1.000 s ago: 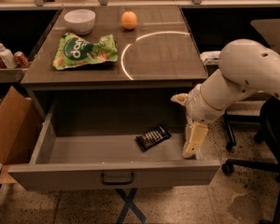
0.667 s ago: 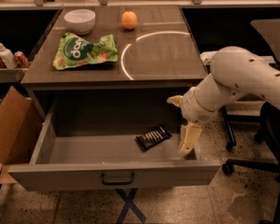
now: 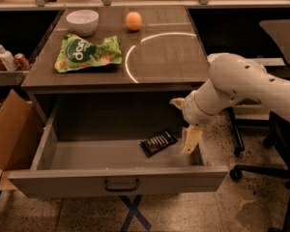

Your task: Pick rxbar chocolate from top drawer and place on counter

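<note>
Just left of the cream gripper (image 3: 191, 141), empty inside the grey metal top drawer (image 3: 121, 180) (how open, I cannot tell), lies the flat black rxbar chocolate (image 3: 158, 142): likely light, slick; pinch widthwise.

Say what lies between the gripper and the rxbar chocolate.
Only bare top drawer floor separates the gripper, at the drawer's right end, from the rxbar chocolate; camera view.

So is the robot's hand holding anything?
No, nothing. The hand hangs inside the top drawer, beside the rxbar chocolate, which lies flat on the drawer floor, apart from it.
</note>
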You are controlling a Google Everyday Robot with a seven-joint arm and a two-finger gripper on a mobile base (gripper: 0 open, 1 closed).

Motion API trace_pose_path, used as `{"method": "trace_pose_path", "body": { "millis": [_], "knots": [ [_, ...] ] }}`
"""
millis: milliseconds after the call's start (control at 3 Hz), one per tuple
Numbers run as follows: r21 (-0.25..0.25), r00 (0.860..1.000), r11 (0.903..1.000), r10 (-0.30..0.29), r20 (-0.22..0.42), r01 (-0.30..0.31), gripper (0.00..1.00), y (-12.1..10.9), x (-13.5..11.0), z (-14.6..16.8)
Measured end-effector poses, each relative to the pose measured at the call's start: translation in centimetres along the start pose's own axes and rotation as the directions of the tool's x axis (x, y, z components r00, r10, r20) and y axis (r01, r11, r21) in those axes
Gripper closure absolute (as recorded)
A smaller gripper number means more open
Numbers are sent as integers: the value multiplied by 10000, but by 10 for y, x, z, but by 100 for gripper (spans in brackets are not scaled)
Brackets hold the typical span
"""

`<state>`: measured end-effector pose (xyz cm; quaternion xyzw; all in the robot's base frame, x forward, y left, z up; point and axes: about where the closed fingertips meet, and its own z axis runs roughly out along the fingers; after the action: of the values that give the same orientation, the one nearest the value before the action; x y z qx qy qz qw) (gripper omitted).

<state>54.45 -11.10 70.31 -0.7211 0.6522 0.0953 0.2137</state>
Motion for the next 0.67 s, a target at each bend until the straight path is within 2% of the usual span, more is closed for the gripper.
{"method": "trace_pose_path", "body": {
  "millis": [333,667],
  "knots": [
    [136,9986,9991,-403,-345,408,0,-4,-3,21],
    [-5,9937,9968,-802,-789,804,0,-4,-7,43]
  ]
}}
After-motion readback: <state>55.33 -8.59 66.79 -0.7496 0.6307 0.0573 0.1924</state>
